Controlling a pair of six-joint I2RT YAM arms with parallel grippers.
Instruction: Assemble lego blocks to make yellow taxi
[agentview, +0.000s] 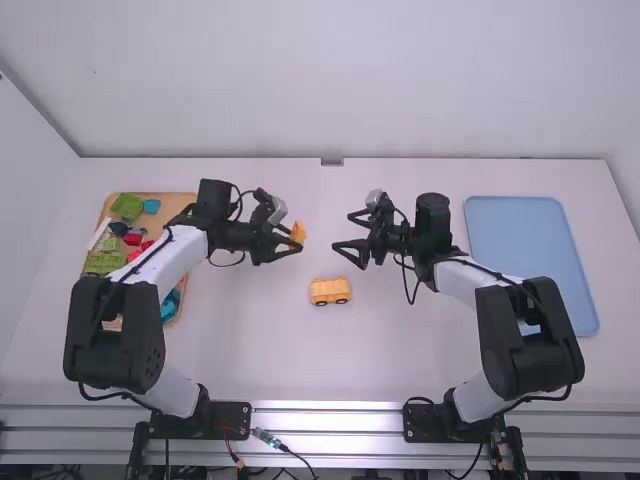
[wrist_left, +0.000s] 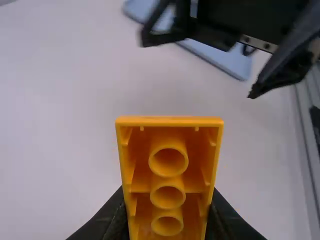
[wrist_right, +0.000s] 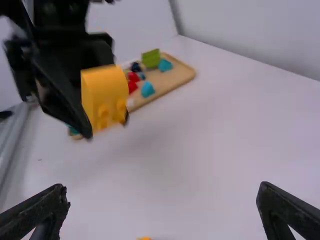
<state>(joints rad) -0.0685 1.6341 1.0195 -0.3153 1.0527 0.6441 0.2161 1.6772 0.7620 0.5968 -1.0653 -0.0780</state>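
Across the white desk (agentview: 385, 365), the taxi is judged to be partly built: a wheeled yellow base is laid out, and at least one upper piece seems left to be joined. The blue tray (agentview: 530, 245) is placed at the right; loose green, red and blue blocks are held in the wooden tray (agentview: 178, 204) at the left. The right claw (wrist_right: 162, 186) is spread wide, with nothing gripped. By the left claw (wrist_left: 167, 200) a yellow block (wrist_right: 103, 87) is clamped above the desk, its hollow, tubed side turned to the left wrist camera. The wheeled yellow base (agentview: 330, 291) is set upright between the arms, untouched. On the block's far side, small studs (wrist_right: 103, 111) are shown.
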